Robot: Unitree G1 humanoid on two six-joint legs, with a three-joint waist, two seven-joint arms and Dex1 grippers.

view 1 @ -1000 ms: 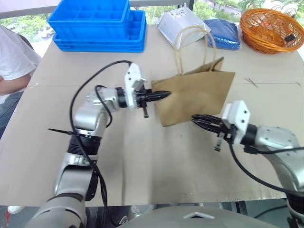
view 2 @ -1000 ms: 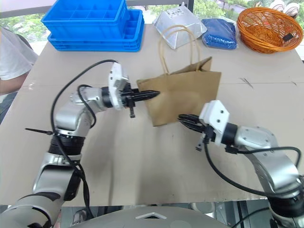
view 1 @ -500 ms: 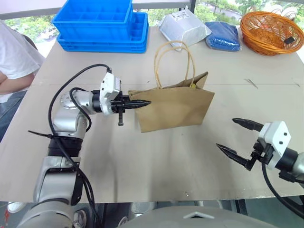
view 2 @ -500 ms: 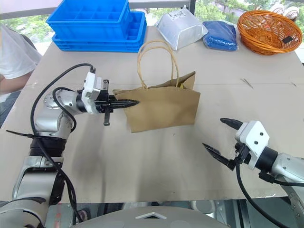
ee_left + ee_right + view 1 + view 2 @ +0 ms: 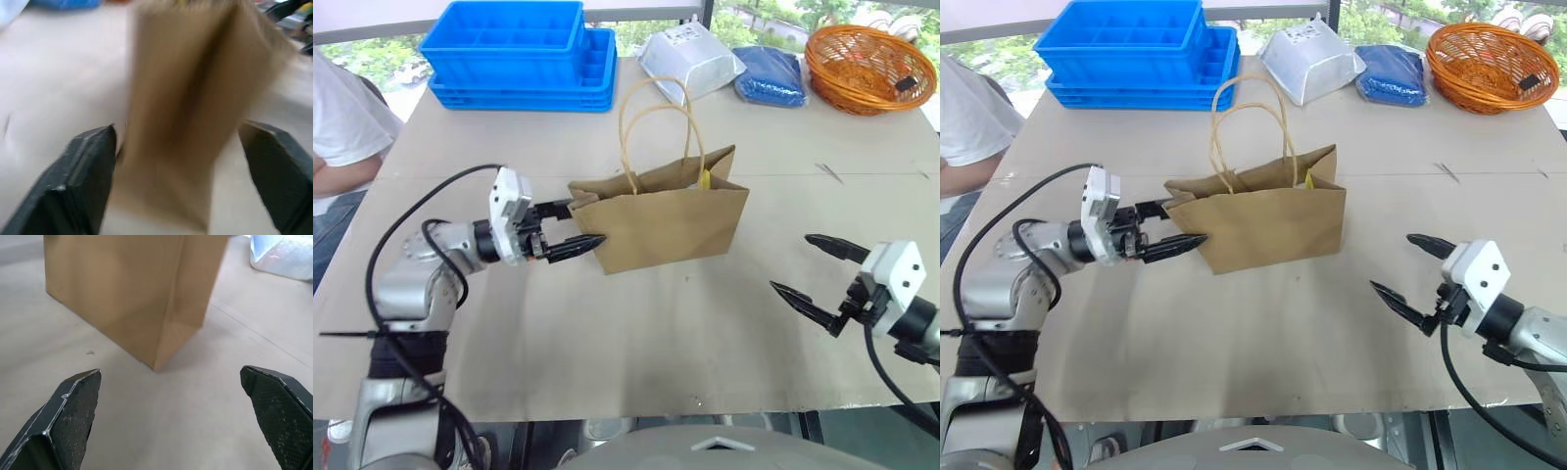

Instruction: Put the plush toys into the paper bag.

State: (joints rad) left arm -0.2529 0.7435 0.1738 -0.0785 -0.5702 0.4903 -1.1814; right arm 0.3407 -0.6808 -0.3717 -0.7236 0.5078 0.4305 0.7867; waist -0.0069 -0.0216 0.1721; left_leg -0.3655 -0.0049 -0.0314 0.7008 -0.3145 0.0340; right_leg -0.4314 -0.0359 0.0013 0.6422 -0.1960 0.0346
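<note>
— What just changed?
— The left gripper [image 5: 570,224] let go; its fingers now spread around the end of the paper bag [image 5: 671,220]. The right gripper [image 5: 815,269] spread wide and backed off.
— And the toys?
— Probably inside; a yellow bit peeks out. The bag stands upright mid-surface [image 5: 636,343], handles up.

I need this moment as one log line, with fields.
bag: upright on table | left gripper: open, at bag's side | right gripper: open, away from bag

paper bag [image 5: 671,227] upright mid-table [image 5: 607,343], crates [image 5: 519,54], pouch [image 5: 690,61] and basket [image 5: 867,64] behind
</note>
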